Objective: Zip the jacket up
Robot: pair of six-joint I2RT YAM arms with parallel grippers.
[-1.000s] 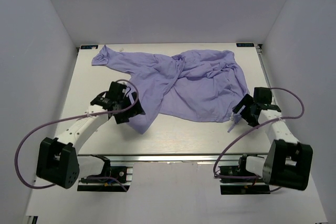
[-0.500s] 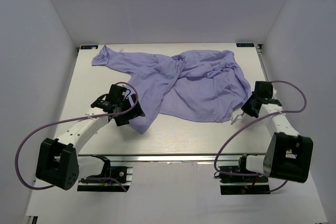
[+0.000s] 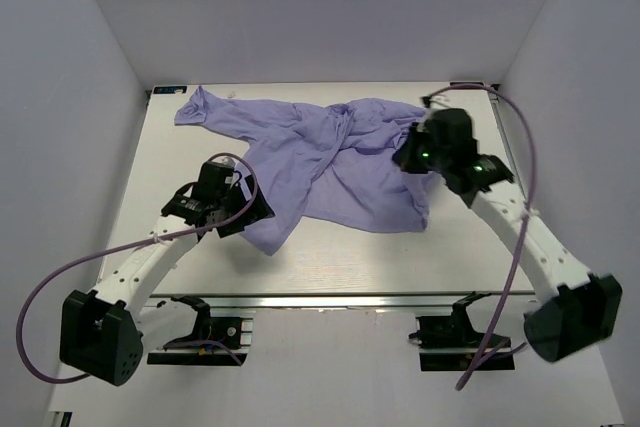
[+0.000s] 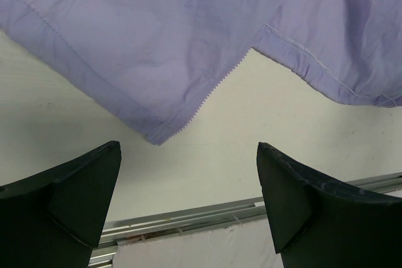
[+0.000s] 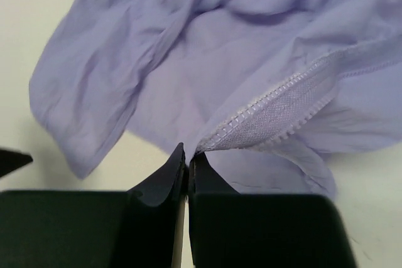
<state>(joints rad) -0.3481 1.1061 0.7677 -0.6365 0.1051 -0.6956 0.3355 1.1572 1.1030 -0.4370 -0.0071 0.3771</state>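
Observation:
The lavender jacket [image 3: 330, 162] lies crumpled and open across the far half of the table. My right gripper [image 3: 407, 159] hangs over its right side. In the right wrist view this gripper [image 5: 188, 154] is shut on the jacket's [image 5: 188, 48] front edge, right at the end of the toothed zipper tape [image 5: 270, 114]. My left gripper [image 3: 253, 213] stands open by the jacket's near left corner. In the left wrist view its jaws [image 4: 188, 147] are wide apart over bare table, a short way from the corner [image 4: 157, 36] and its zipper teeth [image 4: 217, 83].
The pale table [image 3: 350, 247] ends at an aluminium rail [image 3: 330, 299] along its near edge, also seen as the rail [image 4: 188, 214] under the left jaws. White walls close in the left, right and back sides.
My right gripper shut, then swung from the table's right edge up and left over the jacket, drawing the right hem inward. The left arm barely shifted.

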